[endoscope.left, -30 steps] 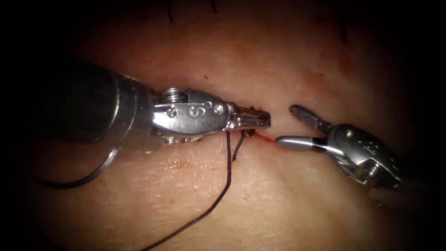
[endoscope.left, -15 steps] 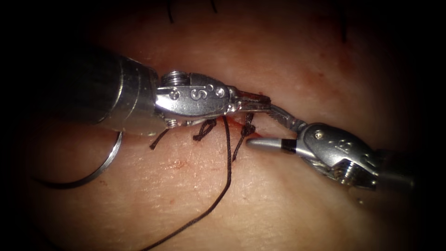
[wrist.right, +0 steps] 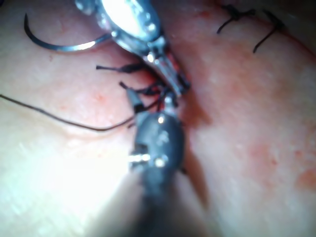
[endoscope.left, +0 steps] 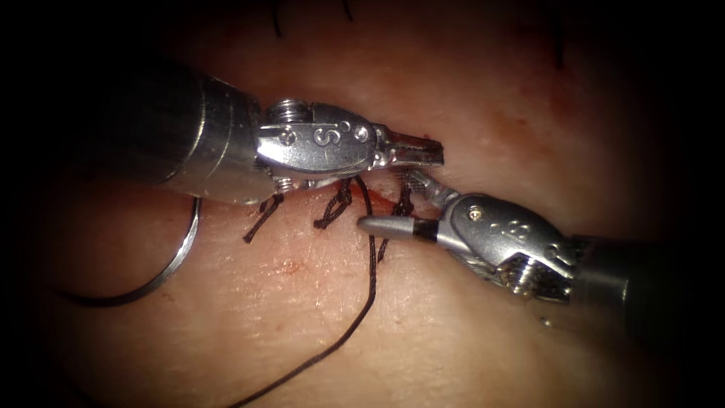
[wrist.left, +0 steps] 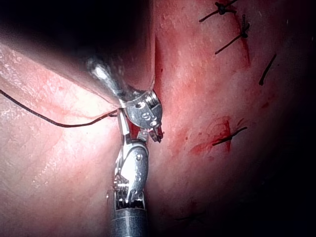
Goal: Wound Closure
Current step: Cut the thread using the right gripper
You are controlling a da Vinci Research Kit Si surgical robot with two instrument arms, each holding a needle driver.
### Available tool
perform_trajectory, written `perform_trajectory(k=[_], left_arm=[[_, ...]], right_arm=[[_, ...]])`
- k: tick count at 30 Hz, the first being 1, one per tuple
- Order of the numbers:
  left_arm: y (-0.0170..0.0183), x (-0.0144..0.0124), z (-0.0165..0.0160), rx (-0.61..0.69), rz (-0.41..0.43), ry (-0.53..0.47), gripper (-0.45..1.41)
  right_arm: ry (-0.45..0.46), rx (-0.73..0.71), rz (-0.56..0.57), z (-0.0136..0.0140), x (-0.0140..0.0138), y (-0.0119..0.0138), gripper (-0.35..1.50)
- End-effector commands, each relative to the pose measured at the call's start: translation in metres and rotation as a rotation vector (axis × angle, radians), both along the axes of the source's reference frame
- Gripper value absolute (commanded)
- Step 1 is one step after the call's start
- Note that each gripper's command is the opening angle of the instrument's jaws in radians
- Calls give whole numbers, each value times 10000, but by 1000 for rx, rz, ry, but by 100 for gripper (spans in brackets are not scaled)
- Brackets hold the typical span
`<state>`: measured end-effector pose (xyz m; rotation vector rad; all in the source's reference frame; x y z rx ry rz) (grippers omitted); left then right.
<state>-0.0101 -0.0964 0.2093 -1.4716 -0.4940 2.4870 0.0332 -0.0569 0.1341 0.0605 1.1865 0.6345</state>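
Observation:
My left tool [endoscope.left: 432,155] reaches in from the left and lies over the cut [endoscope.left: 381,198] with its jaws shut; I see nothing held in them. My right tool [endoscope.left: 384,200] stands open just below it, its lower jaw lying across the dark thread [endoscope.left: 370,264] beside the nearest knotted stitch [endoscope.left: 402,205]. The thread runs up under the left tool, where its end is hidden. The curved needle [endoscope.left: 177,261] lies free on the tissue [endoscope.left: 453,340] at the left, held by neither tool. It also lies free in the right wrist view [wrist.right: 64,47], beside the left tool [wrist.right: 174,76].
Two more knotted stitches [endoscope.left: 332,211] with short tails sit along the cut under the left tool. Older stitches [wrist.left: 229,136] cross the tissue farther off. Red fluid stains the cut's edges. The right tool [wrist.left: 131,168] lies close under the left tool's jaws [wrist.left: 157,133].
The right tool has moved left, still open, from well clear to right under the left tool's jaws. The left tool has risen a little, uncovering two stitches.

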Motion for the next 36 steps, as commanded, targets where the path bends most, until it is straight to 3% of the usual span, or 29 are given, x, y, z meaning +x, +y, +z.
perform_trajectory(k=[1,18,36], left_arm=[[-6,-5,5,1,0,0,-45],[-7,-10,3,1,-6,5,-45],[-6,-12,-8,16,-7,1,-45]], right_arm=[[0,3,-2,6,11,0,138],[18,3,4,3,30,8,136],[26,-6,0,9,30,11,138]])
